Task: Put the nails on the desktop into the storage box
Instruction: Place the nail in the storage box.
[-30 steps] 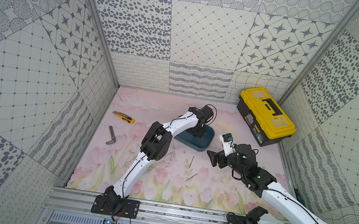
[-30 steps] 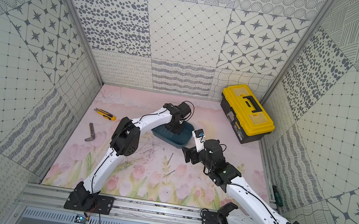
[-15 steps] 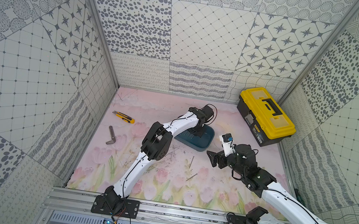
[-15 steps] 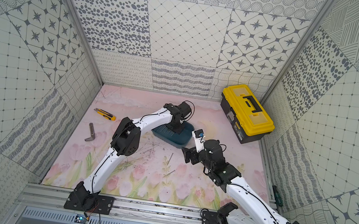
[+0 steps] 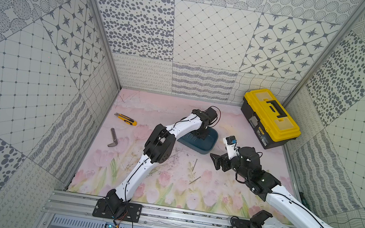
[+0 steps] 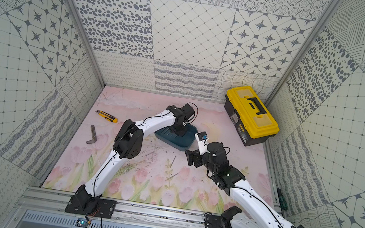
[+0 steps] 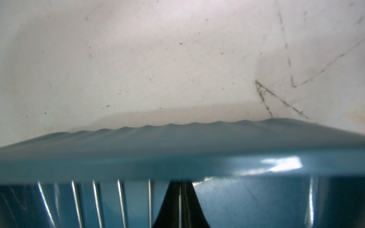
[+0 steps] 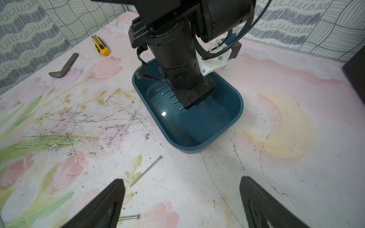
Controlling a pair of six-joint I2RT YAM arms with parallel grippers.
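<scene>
Bench [image 5: 165,190]: pale pink tulip print, dark scuffs near the box [image 5: 206,145]. Patterned tile walls on three sides.

Right claw [image 8: 181,179]: hovers over the bench on the near side of the box, fingers wide apart.

On the bench, near side of the box and clear of it:
- loose nail [image 8: 146,170], near the box's wall, lying at a slant.
- second loose nail [image 8: 128,217], farther from the box, close under the right claw's finger.

Box: the left claw [image 8: 189,104] points down inside it, jaws together on a thin bright nail [image 7: 179,199]. More nails [image 7: 120,199] lie side by side on the box floor just beside that claw.

Left of the box, well apart: bent bar [image 5: 113,138], then knife [image 5: 125,119] farther back.

Right of the box, by the back wall: toolbox [image 5: 271,119], lid down.
</scene>
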